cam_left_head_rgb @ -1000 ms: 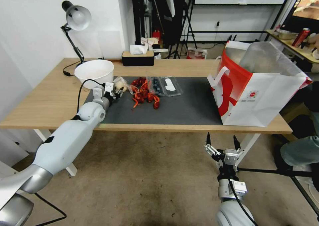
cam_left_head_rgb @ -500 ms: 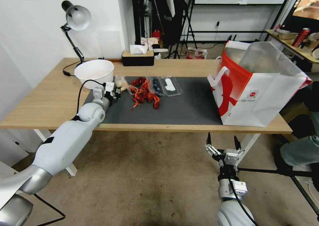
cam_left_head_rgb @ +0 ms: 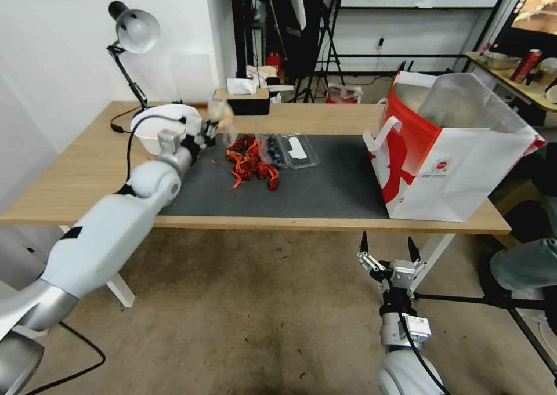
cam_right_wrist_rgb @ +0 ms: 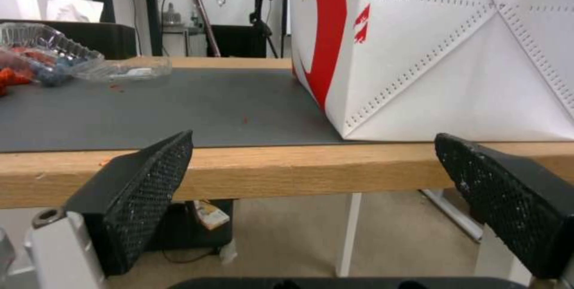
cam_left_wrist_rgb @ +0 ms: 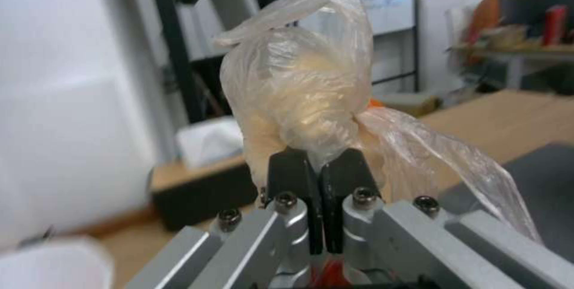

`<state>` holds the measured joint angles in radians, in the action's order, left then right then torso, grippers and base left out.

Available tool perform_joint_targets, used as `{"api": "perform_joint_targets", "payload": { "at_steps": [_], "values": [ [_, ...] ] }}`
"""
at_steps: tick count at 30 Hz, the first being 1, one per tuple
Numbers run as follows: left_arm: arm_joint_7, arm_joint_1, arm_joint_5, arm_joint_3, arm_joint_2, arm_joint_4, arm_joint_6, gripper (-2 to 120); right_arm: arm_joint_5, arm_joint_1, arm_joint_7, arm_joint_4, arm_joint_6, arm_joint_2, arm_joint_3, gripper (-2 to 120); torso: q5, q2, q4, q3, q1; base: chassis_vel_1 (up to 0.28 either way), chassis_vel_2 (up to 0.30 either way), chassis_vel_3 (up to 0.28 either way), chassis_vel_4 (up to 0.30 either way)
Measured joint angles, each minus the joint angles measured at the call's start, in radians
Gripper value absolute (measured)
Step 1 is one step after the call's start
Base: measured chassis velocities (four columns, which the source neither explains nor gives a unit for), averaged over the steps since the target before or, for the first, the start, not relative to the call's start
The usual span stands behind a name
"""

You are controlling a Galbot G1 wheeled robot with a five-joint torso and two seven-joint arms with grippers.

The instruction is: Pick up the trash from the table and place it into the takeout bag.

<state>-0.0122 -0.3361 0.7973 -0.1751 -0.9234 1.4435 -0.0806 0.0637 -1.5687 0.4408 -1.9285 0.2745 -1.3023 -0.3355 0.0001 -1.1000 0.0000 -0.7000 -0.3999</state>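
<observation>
My left gripper (cam_left_head_rgb: pixel 209 130) is shut on the trash, a small clear bag with a beige lump (cam_left_head_rgb: pixel 222 116), and holds it in the air above the left end of the dark mat (cam_left_head_rgb: pixel 325 180) on the table (cam_left_head_rgb: pixel 87 174). In the left wrist view the black fingertips (cam_left_wrist_rgb: pixel 293 170) pinch the bag (cam_left_wrist_rgb: pixel 299 96) low on its beige lump. The white and red takeout bag (cam_left_head_rgb: pixel 452 169) stands open at the table's right end. My right gripper (cam_left_head_rgb: pixel 387 247) hangs open below the table's front edge, in front of the bag (cam_right_wrist_rgb: pixel 448 46).
Red crayfish shells (cam_left_head_rgb: pixel 250 163) and a clear plastic clamshell (cam_left_head_rgb: pixel 288 150) lie on the mat. A white bowl (cam_left_head_rgb: pixel 152 129) sits behind my left arm. A desk lamp (cam_left_head_rgb: pixel 134 32) and a tissue box (cam_left_head_rgb: pixel 241 102) stand at the back.
My left gripper has risen from the mat with the bagged lump, lifting it up and toward the table's far side. The right arm has stayed still.
</observation>
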Motion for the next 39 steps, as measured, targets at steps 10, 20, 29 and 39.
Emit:
{"api": "perform_joint_targets", "payload": {
  "at_steps": [10, 20, 29, 39],
  "values": [
    [-0.008, 0.214, 0.086, -0.230, -0.040, 0.068, -0.001, 0, 0.000, -0.007, 0.000, 0.001, 0.007, -0.006, -0.011, 100, 0.0002, 0.000, 0.0000, 0.000, 0.000, 0.000, 0.000, 0.000, 0.000],
    [-0.036, 0.447, 0.172, -0.427, -0.218, 0.060, -0.024, 0, -0.005, -0.015, 0.002, 0.001, 0.012, -0.019, -0.017, 100, 0.0004, 0.000, -0.0002, 0.000, 0.000, 0.000, 0.000, 0.000, 0.000],
    [-0.043, 0.588, 0.236, -0.570, -0.341, 0.004, -0.049, 0, -0.005, -0.014, 0.003, 0.000, 0.014, -0.021, -0.022, 100, 0.0001, 0.000, 0.0000, 0.000, 0.000, 0.000, 0.000, 0.000, 0.000],
    [-0.022, 0.677, 0.290, -0.685, -0.438, -0.090, -0.118, 0, -0.002, -0.013, 0.004, 0.000, 0.018, -0.023, -0.026, 100, 0.0000, 0.000, 0.0000, 0.000, 0.000, 0.000, 0.000, 0.000, 0.000]
  ]
}}
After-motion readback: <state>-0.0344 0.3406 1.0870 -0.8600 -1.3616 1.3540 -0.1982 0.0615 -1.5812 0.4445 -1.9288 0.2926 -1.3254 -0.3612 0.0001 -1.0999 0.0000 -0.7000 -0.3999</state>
